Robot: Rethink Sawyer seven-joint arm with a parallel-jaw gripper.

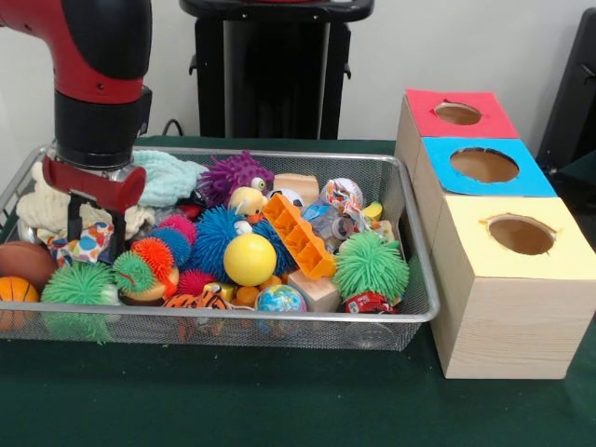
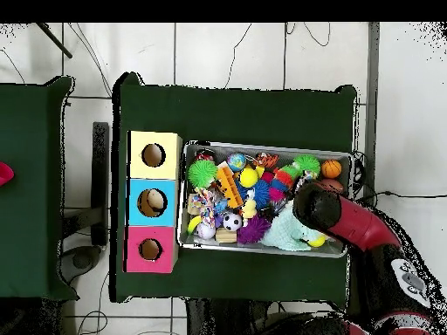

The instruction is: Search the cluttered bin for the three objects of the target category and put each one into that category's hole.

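- I see the red and black gripper [image 1: 93, 228] lowered into the left end of the large shallow silver wire-mesh basket [image 1: 410, 312] in the front view, its black fingers [image 1: 74, 223] standing down on either side of a thin white cloth piece with multicoloured polka dots [image 1: 88, 244].
- The fingers are fully open around that cloth, so I read it as not gripped.
- The cloth lies on the clutter near the basket's left wall, just above a green spiky rubber ball [image 1: 79, 284] and beside an orange basketball [image 1: 14, 291].
- Behind the gripper rests a pale mint knitted cloth [image 1: 172, 177].
- From overhead, the arm covers that corner of the basket [image 2: 262, 146], and the cloth is hidden.
- The pale wooden box with the yellow-surround round hole [image 1: 521, 235] stands just beside the basket's other end, nearest the camera in the row of three boxes; overhead the same hole [image 2: 154, 155] is visible.
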